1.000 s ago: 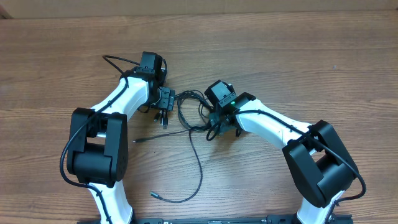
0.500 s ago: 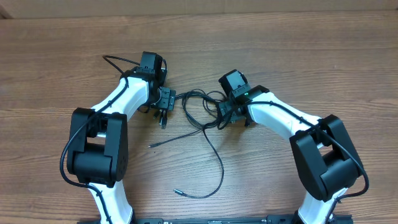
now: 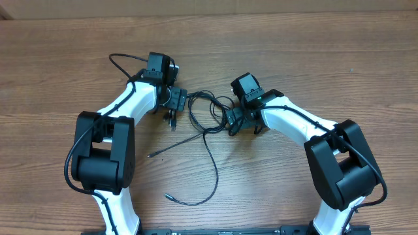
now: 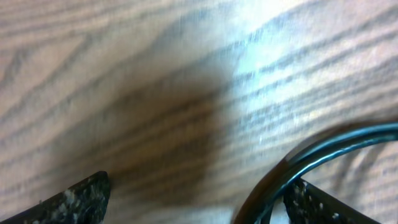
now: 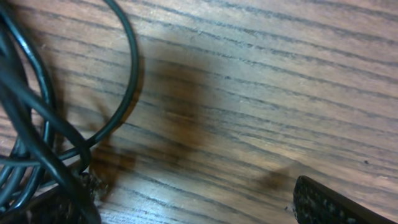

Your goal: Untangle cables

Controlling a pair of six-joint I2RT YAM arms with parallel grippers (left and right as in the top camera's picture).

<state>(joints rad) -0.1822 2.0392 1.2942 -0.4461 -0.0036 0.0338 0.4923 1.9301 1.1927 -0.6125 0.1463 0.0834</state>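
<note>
Overhead only: cables [image 3: 206, 132], loose tails beyond both wrist views

The cables [image 3: 206, 129] are lying on the wooden table [image 3: 294, 59]; they are thin, black and flexible. Their upper part is forming a small tangle [image 3: 208, 108] of overlapping loops near the middle of the table. Two loose strands are running out of it toward the near edge. The shorter strand [image 3: 176, 144] is going almost straight to the left and is ending in a small dark plug tip [image 3: 150, 155]. The longer strand [image 3: 216, 171] is bending down and then curling back to the left, and its own end [image 3: 168, 194] is resting well apart from the first one. In the right wrist view several cords are crossing one another at the left edge, and one is making a wide arc.
</note>
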